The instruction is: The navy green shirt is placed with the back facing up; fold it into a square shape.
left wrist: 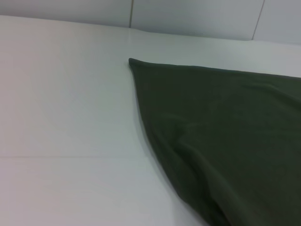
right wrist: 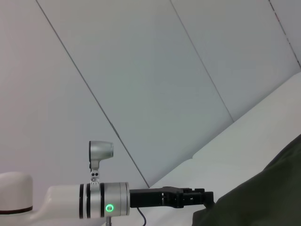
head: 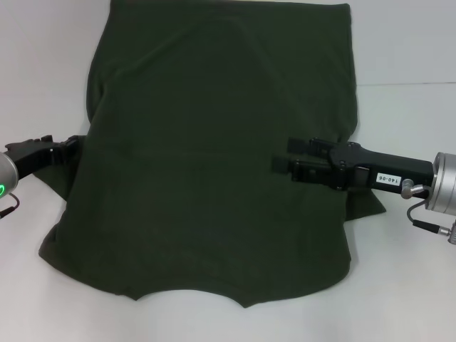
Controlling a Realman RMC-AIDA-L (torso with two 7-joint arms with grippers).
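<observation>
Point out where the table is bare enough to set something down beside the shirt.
Bare table lies beyond the navy green shirt on the robot's right, above the right gripper. More lies far left, above the left gripper, and along the near hem. The middle is covered; both shirt sides are crowded by grippers.

Plain dk olive-green shirt (head: pixel 214 171), white table (head: pixel 399 43).

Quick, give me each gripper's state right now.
Left gripper: at the shirt's left edge, cannot be told.
Right gripper: over the shirt's right side, fingers apart, open, holding nothing.
</observation>
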